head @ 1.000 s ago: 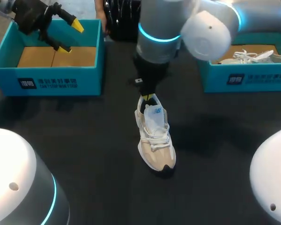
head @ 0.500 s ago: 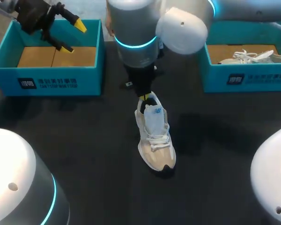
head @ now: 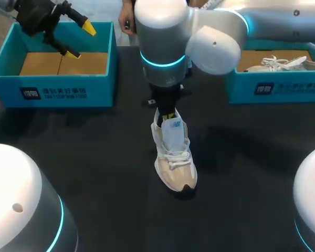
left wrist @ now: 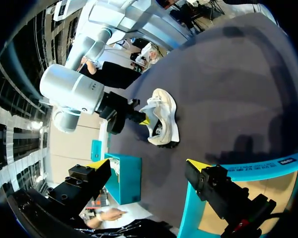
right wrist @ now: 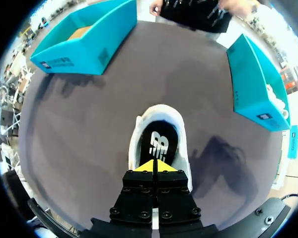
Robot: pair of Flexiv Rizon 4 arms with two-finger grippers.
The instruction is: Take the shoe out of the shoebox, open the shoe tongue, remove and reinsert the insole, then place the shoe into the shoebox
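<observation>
The beige sneaker (head: 174, 157) stands on the black table (head: 94, 168) at frame centre, toe toward the lower edge. The right claw (head: 168, 113), tips pressed together, sits at its heel opening. The left claw (head: 77, 39) is spread above the teal shoebox (head: 52, 92), upper left.

Counted 2 teal shoeboxes: left shoebox (head: 52, 92), right shoebox (head: 273, 90). Shoes: 2 visible, i.e. 1 beige/white sneaker (head: 174, 157) on table (head: 94, 157), 1 white sneaker (head: 277, 64) in right shoebox; couldn't tell if more lay in there. 1 black insole (right wrist: 158, 141) showed in the table sneaker. Grippers: 2, left gripper (head: 77, 39) & right gripper (head: 168, 112).
</observation>
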